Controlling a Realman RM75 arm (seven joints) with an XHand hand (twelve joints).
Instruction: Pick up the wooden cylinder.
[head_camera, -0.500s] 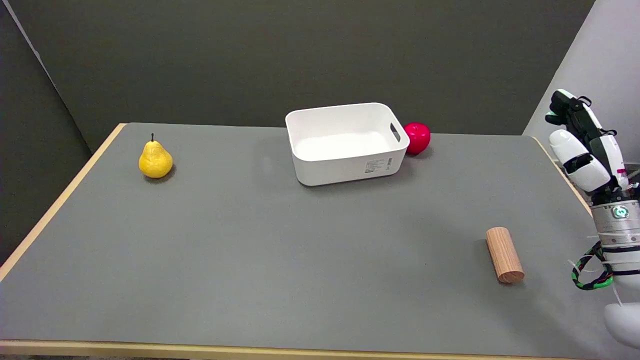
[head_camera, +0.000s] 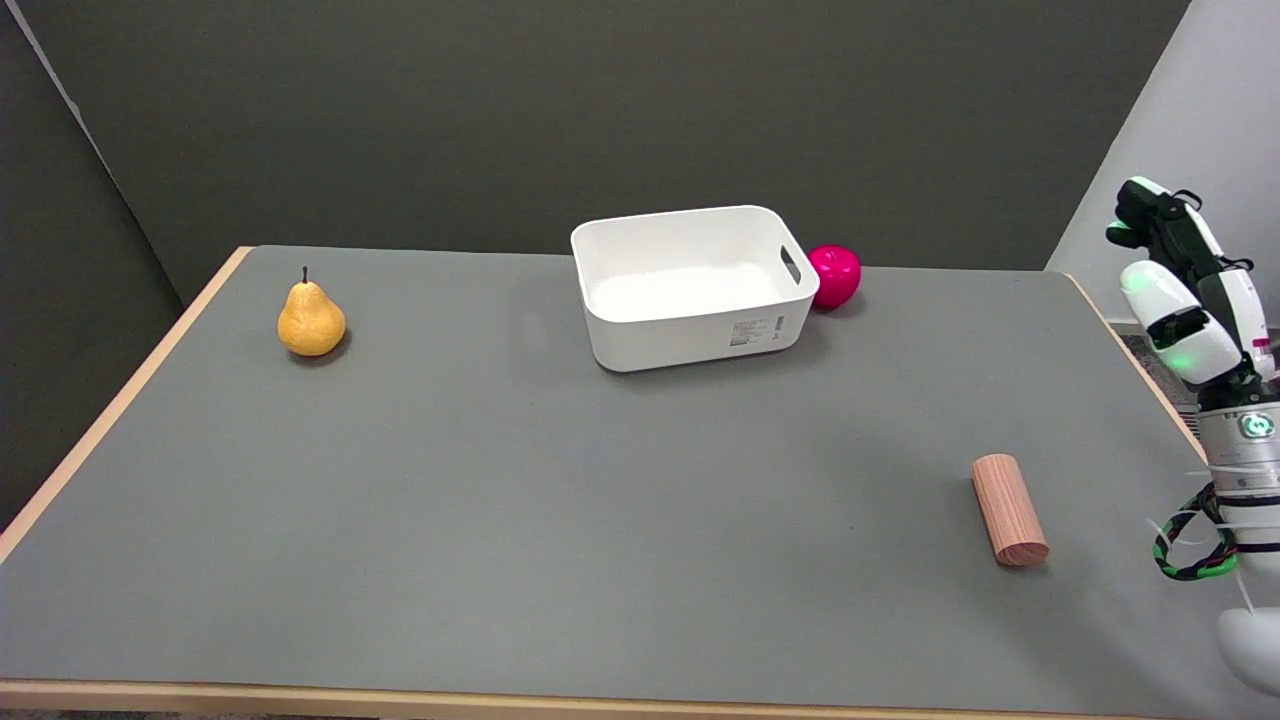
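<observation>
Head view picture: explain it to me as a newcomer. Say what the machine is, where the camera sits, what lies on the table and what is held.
The camera looks down across a grey table from above its near side. At the right edge is a robot's white arm ending in a black-and-white many-fingered hand, raised off the table and holding nothing. On the table lie a light brown wooden cylinder on its side, a white plastic bin, a red toy apple behind it, and a yellow toy pear far left.

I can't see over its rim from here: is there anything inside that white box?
The white box looks empty: only its bare white floor shows. The near wall hides a strip of floor. A red apple sits behind its right end.
</observation>
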